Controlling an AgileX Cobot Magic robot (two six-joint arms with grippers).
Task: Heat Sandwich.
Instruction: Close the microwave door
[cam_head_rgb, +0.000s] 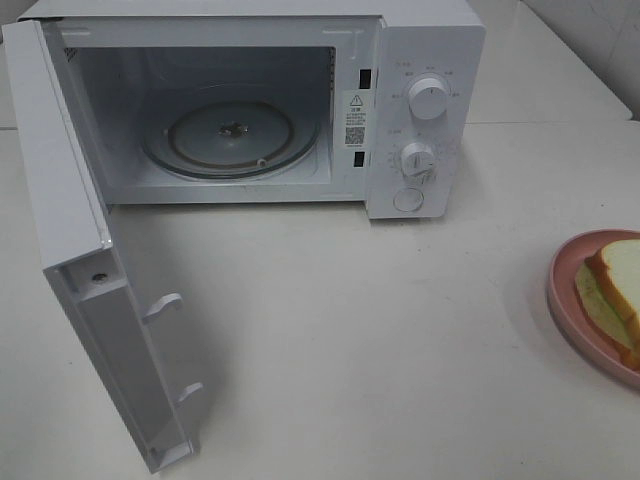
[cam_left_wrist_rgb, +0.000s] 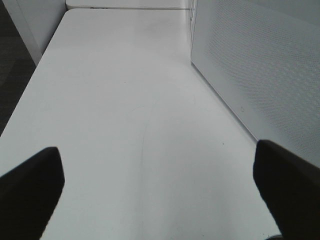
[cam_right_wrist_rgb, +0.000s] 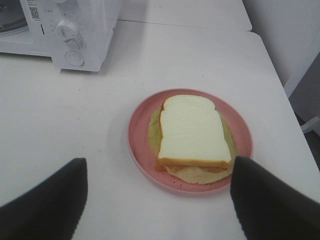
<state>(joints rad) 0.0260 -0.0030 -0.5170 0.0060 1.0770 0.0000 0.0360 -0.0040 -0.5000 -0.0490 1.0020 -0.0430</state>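
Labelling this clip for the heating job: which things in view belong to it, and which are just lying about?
Belongs to the job:
sandwich
pink plate
microwave, door open
glass turntable

Just lying about:
nothing; only the white table

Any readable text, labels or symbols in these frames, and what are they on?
Nothing can be read as words.
Warning triangle and QR code: on the sticker inside the microwave door frame; its print is too small.
Markings around the upper knob and lower knob: blurred.

High overview, wrist views tableward
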